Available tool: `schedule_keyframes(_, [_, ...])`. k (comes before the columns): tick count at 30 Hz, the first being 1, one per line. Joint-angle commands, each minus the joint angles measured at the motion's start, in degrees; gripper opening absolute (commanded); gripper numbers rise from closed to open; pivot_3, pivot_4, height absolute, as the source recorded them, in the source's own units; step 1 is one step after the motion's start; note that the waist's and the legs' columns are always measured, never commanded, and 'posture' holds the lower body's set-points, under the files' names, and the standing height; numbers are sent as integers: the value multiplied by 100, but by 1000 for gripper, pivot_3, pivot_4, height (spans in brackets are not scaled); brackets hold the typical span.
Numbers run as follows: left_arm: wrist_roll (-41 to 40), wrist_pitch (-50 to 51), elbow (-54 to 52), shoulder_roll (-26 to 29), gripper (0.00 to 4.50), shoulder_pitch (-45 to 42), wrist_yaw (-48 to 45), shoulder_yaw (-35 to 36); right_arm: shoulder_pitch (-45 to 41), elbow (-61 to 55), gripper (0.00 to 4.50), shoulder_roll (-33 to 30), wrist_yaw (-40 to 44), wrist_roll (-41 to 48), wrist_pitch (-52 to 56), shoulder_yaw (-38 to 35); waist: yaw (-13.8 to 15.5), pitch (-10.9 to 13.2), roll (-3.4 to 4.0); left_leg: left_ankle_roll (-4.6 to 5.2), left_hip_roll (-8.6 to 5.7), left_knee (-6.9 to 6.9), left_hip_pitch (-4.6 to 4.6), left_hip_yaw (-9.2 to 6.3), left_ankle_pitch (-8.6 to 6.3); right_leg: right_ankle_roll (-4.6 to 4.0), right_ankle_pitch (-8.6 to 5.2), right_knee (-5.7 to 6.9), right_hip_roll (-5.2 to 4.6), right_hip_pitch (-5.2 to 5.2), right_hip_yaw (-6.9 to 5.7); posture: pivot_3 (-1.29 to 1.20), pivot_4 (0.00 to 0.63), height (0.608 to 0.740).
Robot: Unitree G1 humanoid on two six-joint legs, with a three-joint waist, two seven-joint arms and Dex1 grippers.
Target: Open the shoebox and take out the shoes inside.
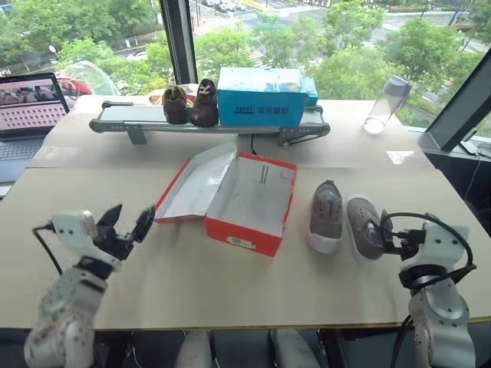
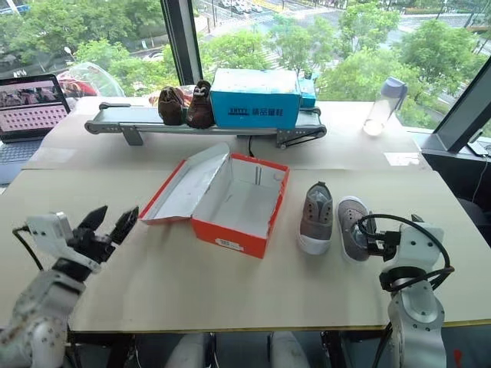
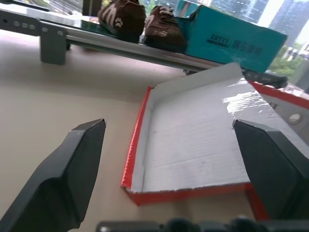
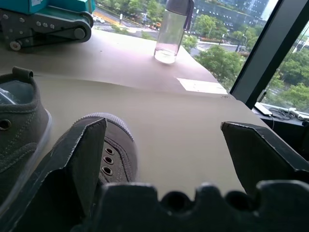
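The red shoebox [image 1: 257, 201] lies open in the middle of the table, and its white inside holds nothing. Its lid [image 1: 196, 182] is folded back flat to the left; the left wrist view shows the lid [image 3: 193, 140] close ahead. The shoes, two grey sneakers with white soles [image 1: 327, 215] [image 1: 362, 227], stand side by side on the table just right of the box. My left gripper [image 1: 130, 216] hovers open near the lid's near left corner. My right gripper [image 1: 383, 234] is open beside the right sneaker [image 4: 110, 145], with nothing between its fingers.
A small conveyor [image 1: 138, 116] along the back carries two dark brown shoes [image 1: 192, 103] and a blue box [image 1: 262, 96]. A laptop [image 1: 31, 115] sits at the far left, a clear bottle [image 1: 386, 104] at the back right. Bare table [image 1: 192, 284] lies in front of the box.
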Motion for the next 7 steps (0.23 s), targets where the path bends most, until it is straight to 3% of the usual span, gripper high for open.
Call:
schedule_keyframes(1, [591, -842, 24, -271, 4500, 376, 98, -361, 157, -404, 4475, 155, 8, -43, -133, 317, 2, -1, 0, -17, 0, -2, 0, 0, -10, -3, -2, 0, 0, -3, 0, 0, 150, 740])
schedule_keyframes(7, [1286, -2014, 527, -521, 4500, 717, 74, -802, 373, -558, 4475, 295, -45, -210, -192, 653, -7, -11, 14, -38, 0, -17, -3, 1, -24, -9, -3, -37, -2, -4, 0, 0, 150, 740])
